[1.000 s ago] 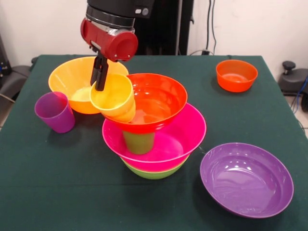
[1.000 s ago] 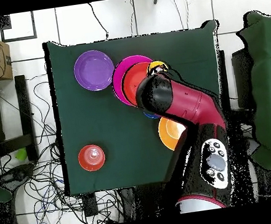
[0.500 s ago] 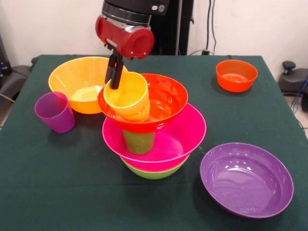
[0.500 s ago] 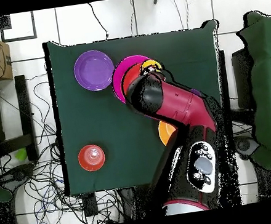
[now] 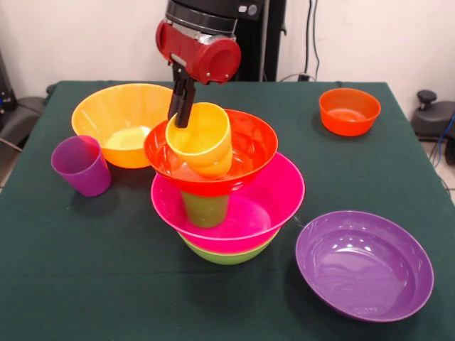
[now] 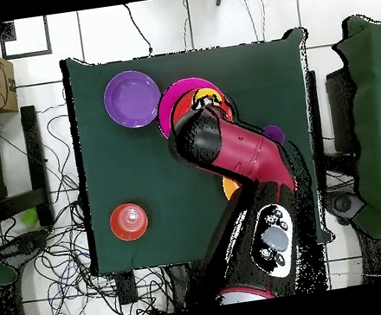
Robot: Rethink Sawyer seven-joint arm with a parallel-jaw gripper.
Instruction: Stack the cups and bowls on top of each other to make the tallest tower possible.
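The tower stands mid-table in the front view: a lime green bowl (image 5: 226,253) at the bottom, a pink bowl (image 5: 266,206) in it, a green cup (image 5: 205,209) standing in the pink bowl, and a red-orange bowl (image 5: 245,153) on the cup. My gripper (image 5: 181,106) is shut on the rim of the yellow cup (image 5: 201,138) and holds it tilted inside the red-orange bowl. In the overhead view the arm (image 6: 228,150) covers most of the tower; the pink bowl's rim (image 6: 169,106) and the yellow cup (image 6: 208,99) show.
A large orange bowl (image 5: 114,121) and a purple cup (image 5: 80,165) stand left of the tower. A purple bowl (image 5: 364,264) sits at the front right, a small red-orange bowl (image 5: 349,111) at the far right. Overhead: purple bowl (image 6: 131,98), red-orange bowl (image 6: 129,222).
My gripper has carried the yellow cup rightward, from beside the red-orange bowl's left rim to inside it. The tower has not moved.
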